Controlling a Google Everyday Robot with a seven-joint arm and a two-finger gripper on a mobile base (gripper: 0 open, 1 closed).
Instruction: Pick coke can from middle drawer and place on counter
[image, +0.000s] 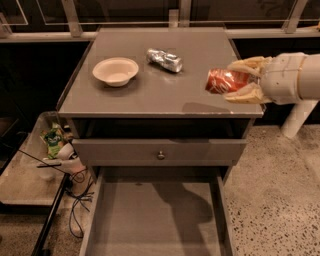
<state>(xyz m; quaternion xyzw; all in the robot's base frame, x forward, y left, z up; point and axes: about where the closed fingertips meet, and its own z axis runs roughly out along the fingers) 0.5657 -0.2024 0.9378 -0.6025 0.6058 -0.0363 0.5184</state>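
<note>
My gripper (239, 81) comes in from the right and is shut on the red-orange coke can (223, 81), which lies on its side between the pale fingers (246, 66). It holds the can in the air above the right part of the grey counter (145, 90), where it casts a shadow. The middle drawer (157, 220) is pulled wide open below, its flat grey floor bare.
A cream bowl (115, 71) sits on the counter's left half and a crinkled silver can (164, 59) lies at the back middle. A closed narrow drawer front with a round knob (160, 155) is below the counter. A cluttered low cart (47, 155) stands at the left.
</note>
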